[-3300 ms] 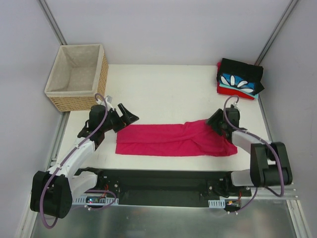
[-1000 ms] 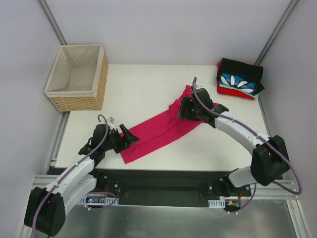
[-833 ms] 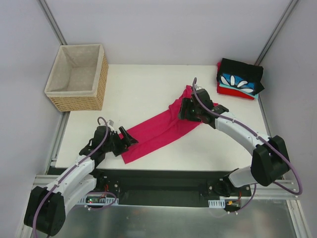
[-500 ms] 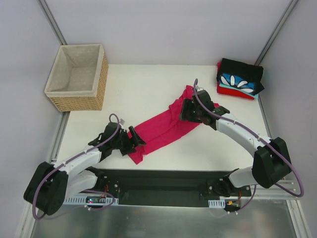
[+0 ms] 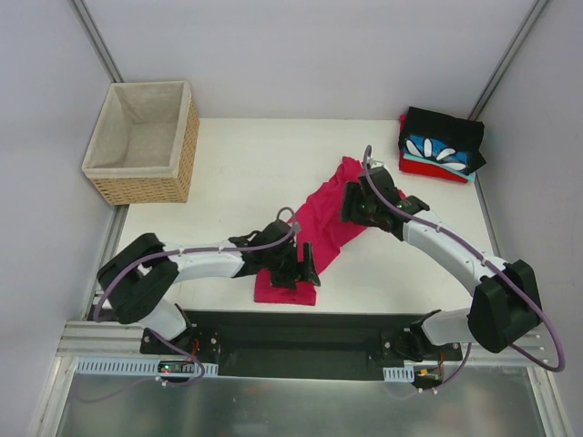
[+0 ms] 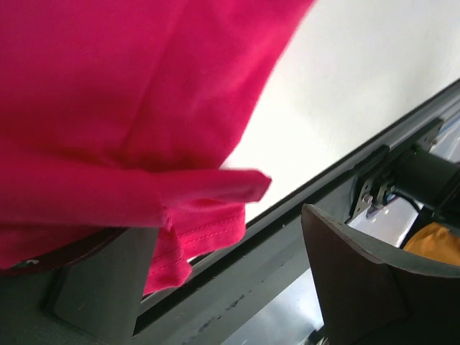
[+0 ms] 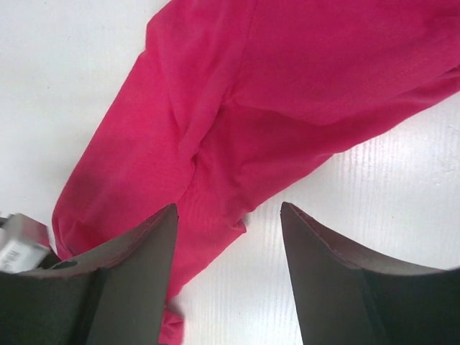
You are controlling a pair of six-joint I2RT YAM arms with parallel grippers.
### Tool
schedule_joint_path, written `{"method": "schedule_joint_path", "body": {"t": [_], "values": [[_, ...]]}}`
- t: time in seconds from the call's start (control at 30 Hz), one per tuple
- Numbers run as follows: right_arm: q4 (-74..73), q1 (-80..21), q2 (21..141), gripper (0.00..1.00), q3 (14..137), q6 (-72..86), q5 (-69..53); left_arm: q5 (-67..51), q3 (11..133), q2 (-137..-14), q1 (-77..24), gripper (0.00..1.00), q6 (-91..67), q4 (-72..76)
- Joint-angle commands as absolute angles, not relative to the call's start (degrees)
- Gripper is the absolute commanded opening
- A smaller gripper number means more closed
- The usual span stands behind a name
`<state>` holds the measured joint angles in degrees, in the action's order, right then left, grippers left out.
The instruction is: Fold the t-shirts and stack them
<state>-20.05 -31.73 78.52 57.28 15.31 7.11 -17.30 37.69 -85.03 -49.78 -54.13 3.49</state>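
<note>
The magenta-pink t-shirt [image 5: 328, 214] lies as a narrow diagonal band, from mid-table down to a bunched end at the front edge. My left gripper [image 5: 305, 262] hovers over that lower end. In the left wrist view its jaws [image 6: 226, 223] stand wide apart, and the shirt's [image 6: 129, 86] hem drapes over the left finger. My right gripper [image 5: 353, 208] sits over the upper end. Its jaws [image 7: 228, 208] are open above the cloth [image 7: 287, 86] with nothing pinched. The folded black, blue-petal and red t-shirts [image 5: 442, 146] are stacked at the back right corner.
A wicker basket [image 5: 187, 150] with beige lining stands at the back left. The white table [image 5: 255, 164] ends at a black rail [image 5: 301, 332] just in front of the shirt's lower end. Grey walls enclose the sides.
My left arm has swung right along the front edge, carrying the shirt's lower end with it, so the band now lies steeper and shorter. The right gripper has shifted slightly right.
</note>
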Motion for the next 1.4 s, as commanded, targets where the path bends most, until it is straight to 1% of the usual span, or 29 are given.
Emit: {"method": "schedule_joint_path", "body": {"t": [0.0,0.13,0.3,0.5,0.63,0.73,0.87,0.93,1.0,1.37], "values": [[-22.6,-30.1,75.1,0.63,59.1,14.0,9.3,-17.3,45.2,-91.8,-54.0,0.80,-51.7,-0.8],[-23.5,-28.3,74.4,0.63,58.9,13.9,10.1,-17.7,50.0,-94.6,-57.8,0.80,-50.3,-0.9],[-20.8,-23.5,77.5,0.63,59.8,14.9,10.1,-16.5,51.7,-91.1,-58.4,0.80,-49.1,-2.5],[-13.4,-20.1,90.8,0.62,67.1,15.2,6.1,-15.2,55.0,-82.0,-58.4,0.81,-47.1,-8.3],[-9.4,-18.1,99.1,0.62,73.1,16.6,2.1,-7.8,57.0,-75.9,-58.3,0.82,-44.0,-14.2],[-8.9,-17.5,104.6,0.62,77.5,17.1,1.0,-4.1,56.9,-73.5,-57.5,0.84,-42.8,-17.0],[-8.4,-17.1,108.9,0.62,80.9,17.2,0.5,-3.8,54.6,-71.0,-53.9,0.84,-43.0,-17.4],[-7.7,-16.5,110.9,0.62,81.6,17.6,0.5,-3.9,53.2,-69.9,-52.6,0.84,-42.5,-17.4],[-7.1,-15.9,113.4,0.62,82.8,18.2,-2.6,-3.9,51.8,-68.8,-50.5,0.84,-42.4,-17.4],[-6.3,-15.4,123.7,0.63,87.4,21.2,-5.1,-5.9,48.3,-66.6,-43.3,0.84,-41.7,-17.5]]}}
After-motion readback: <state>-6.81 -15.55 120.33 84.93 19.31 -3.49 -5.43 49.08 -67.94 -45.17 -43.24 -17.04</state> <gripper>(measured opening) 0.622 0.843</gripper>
